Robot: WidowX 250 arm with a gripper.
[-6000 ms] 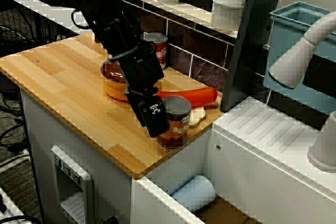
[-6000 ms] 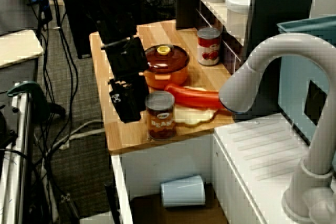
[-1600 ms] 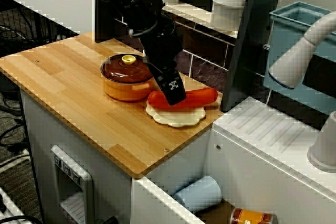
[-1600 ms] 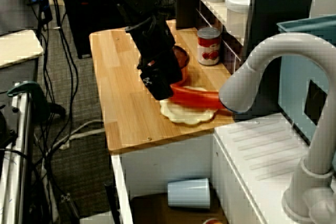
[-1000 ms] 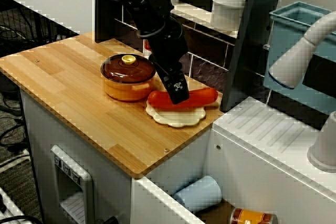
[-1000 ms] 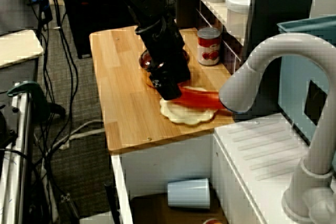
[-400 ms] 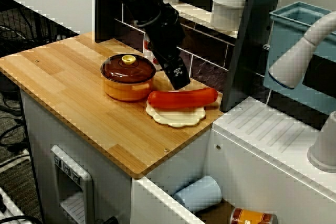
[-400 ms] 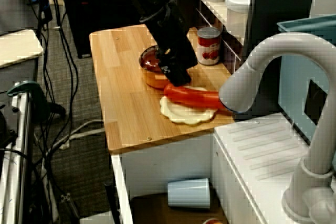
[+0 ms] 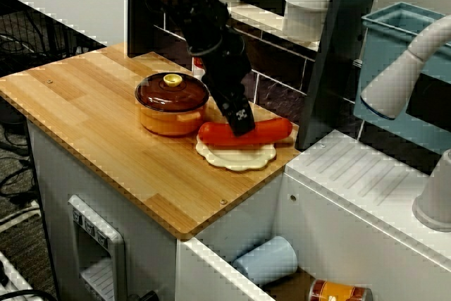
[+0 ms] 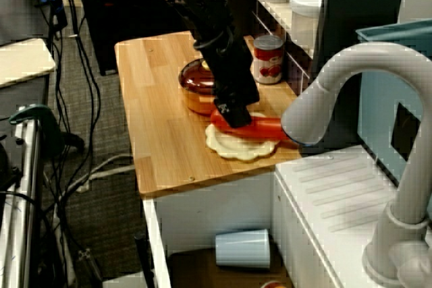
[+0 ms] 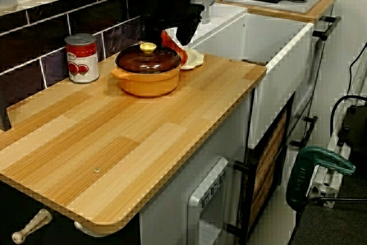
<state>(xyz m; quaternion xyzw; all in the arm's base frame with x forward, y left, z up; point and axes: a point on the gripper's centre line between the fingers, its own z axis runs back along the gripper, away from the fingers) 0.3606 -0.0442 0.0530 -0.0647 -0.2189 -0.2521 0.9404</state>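
Note:
My black gripper (image 9: pixel 242 123) points down near the middle of a red sausage (image 9: pixel 266 130) that lies on a cream scalloped plate (image 9: pixel 236 158). The high view shows the gripper (image 10: pixel 234 118) pressed against the sausage (image 10: pixel 268 126), but its jaws are hidden by its own body. An orange pot with a brown lid (image 9: pixel 171 102) stands just left of the gripper. In the low counter view the gripper (image 11: pixel 172 27) hangs behind the pot (image 11: pixel 148 72). A red tin (image 10: pixel 268 59) stands by the back wall.
Right of the wooden counter (image 9: pixel 91 132) is a white sink holding a pale blue cup (image 9: pixel 266 259) and a brown tin (image 9: pixel 340 291). A grey faucet (image 10: pixel 337 92) arches over it. White jars (image 9: pixel 306 8) sit on the back shelf. A teal bin (image 9: pixel 402 54) is at right.
The brown tin that stood at the counter's edge six seconds ago lies in the sink. The gripper rose off the sausage 0.4 s ago and has come back down onto it.

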